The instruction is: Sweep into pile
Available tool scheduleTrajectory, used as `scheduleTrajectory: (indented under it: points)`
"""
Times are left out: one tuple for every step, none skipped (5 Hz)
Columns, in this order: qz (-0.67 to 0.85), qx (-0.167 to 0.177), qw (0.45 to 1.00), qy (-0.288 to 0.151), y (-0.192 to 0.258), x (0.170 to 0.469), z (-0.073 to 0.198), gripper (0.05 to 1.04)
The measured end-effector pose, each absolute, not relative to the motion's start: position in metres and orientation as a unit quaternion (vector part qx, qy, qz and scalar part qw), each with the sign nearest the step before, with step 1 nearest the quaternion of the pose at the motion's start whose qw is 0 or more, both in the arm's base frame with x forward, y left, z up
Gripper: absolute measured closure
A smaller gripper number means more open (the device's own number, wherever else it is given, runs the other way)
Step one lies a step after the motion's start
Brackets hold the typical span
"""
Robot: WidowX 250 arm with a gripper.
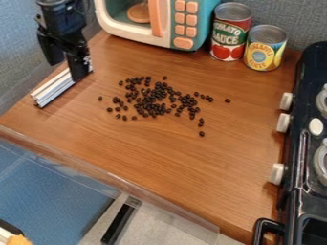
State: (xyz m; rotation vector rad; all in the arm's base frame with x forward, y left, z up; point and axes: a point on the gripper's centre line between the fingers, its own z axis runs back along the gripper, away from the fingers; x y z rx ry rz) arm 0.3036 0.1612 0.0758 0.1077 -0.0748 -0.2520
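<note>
Black arm [62, 21] of blocky, angular segments, with small pale markings [87, 60] near its lower end.

Toy kitchen: play microwave [170, 29], stove [297, 143] with knobs [277, 173], food cans [231, 29], wooden counter [172, 158].

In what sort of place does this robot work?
Probably a toy kitchen set up in a room: a toy microwave, a tomato sauce can and a black stove stand around the wooden counter.
</note>
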Motion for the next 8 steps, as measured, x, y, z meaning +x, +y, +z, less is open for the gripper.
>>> scheduleTrajectory:
  points:
    - [-0.134, 0.049, 0.989, -0.037, 0.176, 0.306, 0.066, 0.083]
    - [-0.151, 0.071, 0.985, -0.04, 0.185, 0.305, 0.062, 0.083]
    - [-0.16, 0.061, 0.985, -0.025, 0.189, 0.304, 0.046, 0.083]
    - [-0.157, 0.059, 0.985, -0.029, 0.191, 0.307, 0.043, 0.083]
    - [-0.149, 0.062, 0.987, -0.024, 0.196, 0.312, 0.034, 0.083]
    - [-0.139, 0.063, 0.988, -0.021, 0.2, 0.317, 0.029, 0.083]
    - [-0.134, 0.065, 0.989, -0.018, 0.204, 0.323, 0.025, 0.083]
    - [-0.135, 0.062, 0.989, -0.008, 0.208, 0.329, 0.016, 0.113]
